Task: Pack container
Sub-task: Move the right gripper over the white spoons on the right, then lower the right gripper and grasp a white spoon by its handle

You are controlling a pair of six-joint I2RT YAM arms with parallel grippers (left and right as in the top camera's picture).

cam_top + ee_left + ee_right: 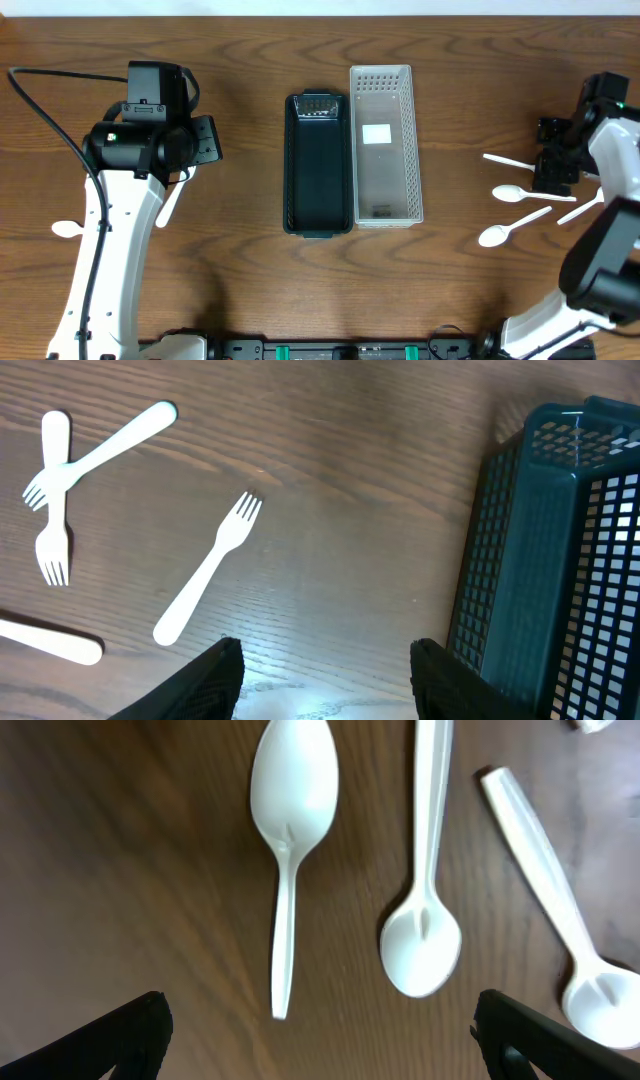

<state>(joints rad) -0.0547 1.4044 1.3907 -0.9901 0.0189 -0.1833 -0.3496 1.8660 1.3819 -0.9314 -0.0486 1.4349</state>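
A dark mesh basket (pixel 318 165) and a pale mesh basket (pixel 385 145) stand side by side mid-table. White plastic spoons lie at the right, among them one (pixel 520 193) and another (pixel 512 228). My right gripper (pixel 553 160) hovers over them; in the right wrist view it (pixel 325 1040) is open wide above the wood, just short of a spoon (pixel 290 810) and a second spoon (pixel 425 920). My left gripper (pixel 325 685) is open and empty, with a white fork (pixel 205 582) lying ahead to its left and the dark basket (pixel 560 560) on its right.
Two crossed forks (pixel 55 500) and one more handle (pixel 55 642) lie on the wood at the far left. A third spoon (pixel 560 900) lies to the right of the other two. A lone spoon (pixel 65 228) rests beside the left arm.
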